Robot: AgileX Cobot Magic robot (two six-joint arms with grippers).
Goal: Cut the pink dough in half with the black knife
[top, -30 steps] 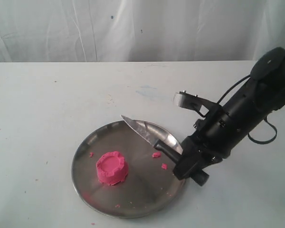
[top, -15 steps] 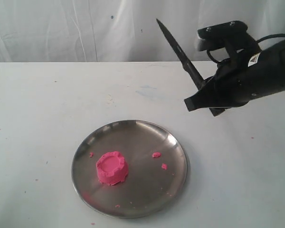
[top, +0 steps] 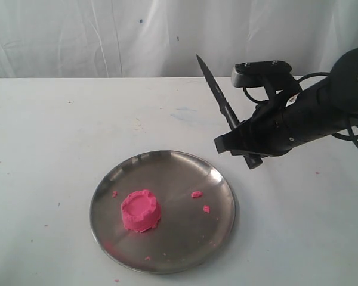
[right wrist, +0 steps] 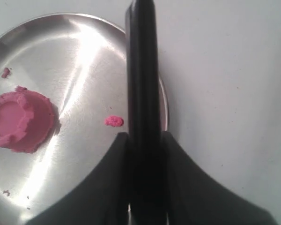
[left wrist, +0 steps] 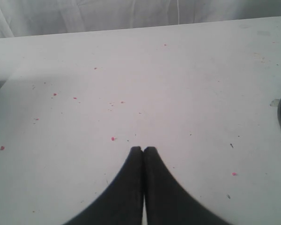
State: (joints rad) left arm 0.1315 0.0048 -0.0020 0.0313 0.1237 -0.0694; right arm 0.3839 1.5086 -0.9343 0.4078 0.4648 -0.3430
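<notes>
right hand gripping black knife — pink dough whole

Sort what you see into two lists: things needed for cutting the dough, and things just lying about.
Needed for the job:
- pink dough, whole, on the steel plate
- black knife, held in the right claw

Just lying about:
- pink crumbs on the plate
- left claw, shut, empty, over the table

White table — steel plate, seemingly pink crumbs.
</notes>
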